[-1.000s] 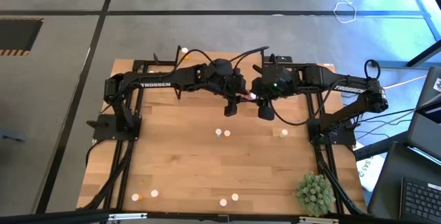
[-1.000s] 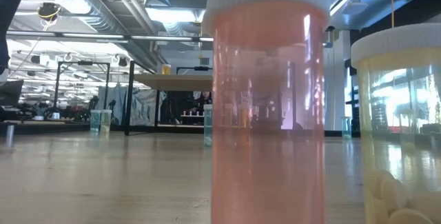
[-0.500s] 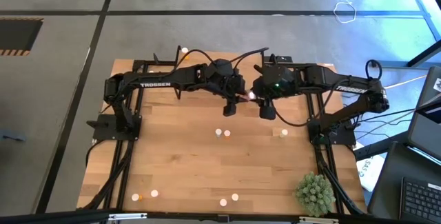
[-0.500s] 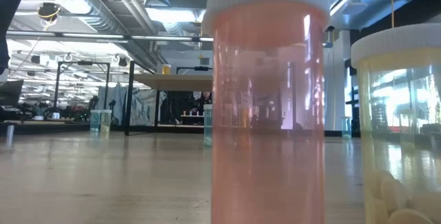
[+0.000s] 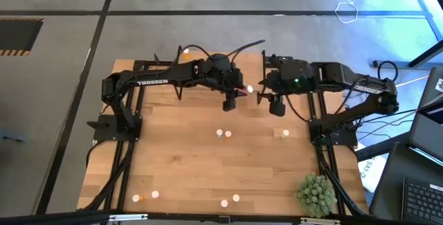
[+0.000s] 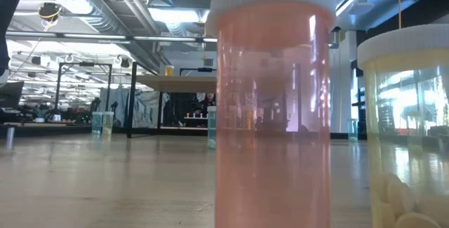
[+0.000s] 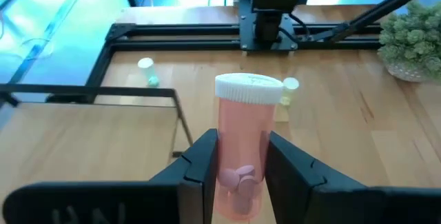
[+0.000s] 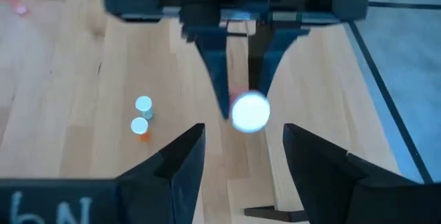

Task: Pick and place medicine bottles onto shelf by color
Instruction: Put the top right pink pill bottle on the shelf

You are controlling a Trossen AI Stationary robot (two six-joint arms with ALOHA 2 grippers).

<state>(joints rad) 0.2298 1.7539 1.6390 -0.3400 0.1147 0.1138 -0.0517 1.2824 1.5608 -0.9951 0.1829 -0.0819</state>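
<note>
- L gripper clamping a pink bottle upright, hanging above the tabletop near its far edge.
- R gripper facing it, fingers standing apart, holding nothing.

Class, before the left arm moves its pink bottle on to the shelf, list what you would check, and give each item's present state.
1. Pink bottle clamped between the fingers of the left gripper: ok.
2. Cap on the bottle: ok.
3. Right gripper open and apart from the bottle: ok.
4. Two loose bottles mid-table lie clear of both grippers: ok.
5. Free spot on the shelf among bottles of like colour: cannot tell, as too little of the board is in view.
</note>
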